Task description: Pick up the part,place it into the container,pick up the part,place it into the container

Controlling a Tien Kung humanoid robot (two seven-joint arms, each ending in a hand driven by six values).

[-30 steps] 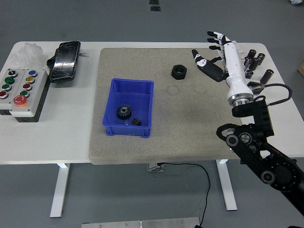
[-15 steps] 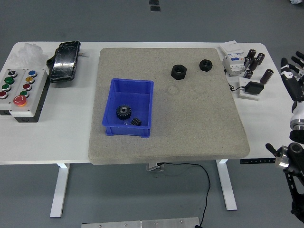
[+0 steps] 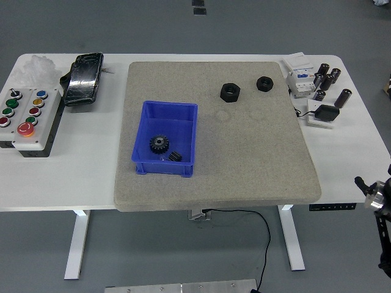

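Observation:
A blue bin point(image 3: 166, 118) stands on the grey mat point(image 3: 244, 159), left of its middle. Two black gears lie in it, a larger one point(image 3: 159, 144) and a smaller one point(image 3: 175, 156). Two black nuts lie on the mat's far part, a larger one point(image 3: 230, 92) and a smaller one point(image 3: 264, 82). Only a piece of my right arm point(image 3: 380, 201) shows at the right edge, off the table; its hand is out of view. My left arm is out of view.
A button box point(image 3: 24, 112) and a black pouch point(image 3: 84, 78) are on the table's left. A white device point(image 3: 299, 74), several dark cylinders point(image 3: 328, 78) and a small black square part point(image 3: 325, 113) are at the far right.
My right arm has drawn back from over the far right of the mat to the right edge and its hand has left the view. The smaller nut now shows on the mat.

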